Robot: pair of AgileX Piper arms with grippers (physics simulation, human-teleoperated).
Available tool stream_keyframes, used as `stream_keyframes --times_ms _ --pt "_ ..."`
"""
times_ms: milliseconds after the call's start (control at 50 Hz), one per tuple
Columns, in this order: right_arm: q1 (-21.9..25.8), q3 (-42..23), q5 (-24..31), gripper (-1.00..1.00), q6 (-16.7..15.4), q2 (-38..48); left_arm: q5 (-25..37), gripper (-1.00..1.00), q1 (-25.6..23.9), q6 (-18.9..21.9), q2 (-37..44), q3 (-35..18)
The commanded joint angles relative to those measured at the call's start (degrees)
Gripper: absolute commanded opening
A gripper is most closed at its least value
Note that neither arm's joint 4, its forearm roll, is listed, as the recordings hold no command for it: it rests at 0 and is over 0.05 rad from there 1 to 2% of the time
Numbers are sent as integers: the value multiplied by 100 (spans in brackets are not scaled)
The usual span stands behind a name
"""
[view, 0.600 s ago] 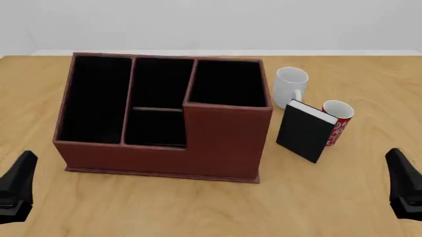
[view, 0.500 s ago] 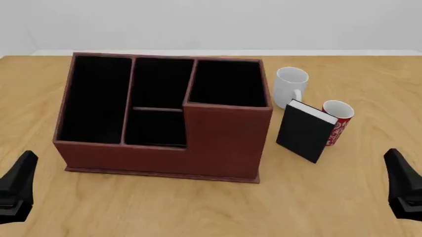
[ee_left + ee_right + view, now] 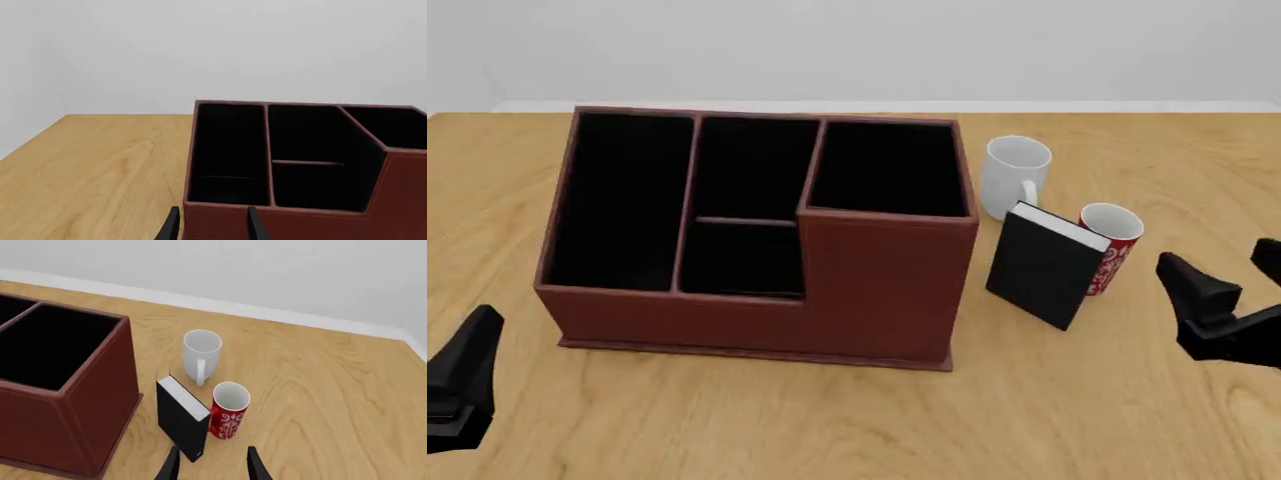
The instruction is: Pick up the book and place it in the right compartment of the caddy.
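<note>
since earlier the right end effector (image 3: 1228,300), fingers spread, rose toward the upright book (image 3: 1045,265), white page edge up.

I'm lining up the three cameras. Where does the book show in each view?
Front view: the book stands upright right of the caddy, before the red cup.
Right wrist view: book low, centre, touching the red cup.
Left wrist view: not in it.
Shared landmark: the caddy.

No readable text or labels anywhere.
</note>
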Motion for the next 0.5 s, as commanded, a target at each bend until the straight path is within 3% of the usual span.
stream_keyframes --times_ms 20,40,320,340,360,500 --pt "236 -670 316 100 -171 1083 0 100 0 0 0 0" --pt "289 -743 401 100 -11 1080 0 100 0 0 0 0" --pt "489 -1818 1436 100 -324 1953 0 100 0 0 0 0" --pt "542 -1933 1559 100 -171 1982 0 100 0 0 0 0" --pt "472 -1997 1629 100 -345 2123 0 100 0 0 0 0" --pt "384 -2335 1981 100 -520 2356 0 100 0 0 0 0"
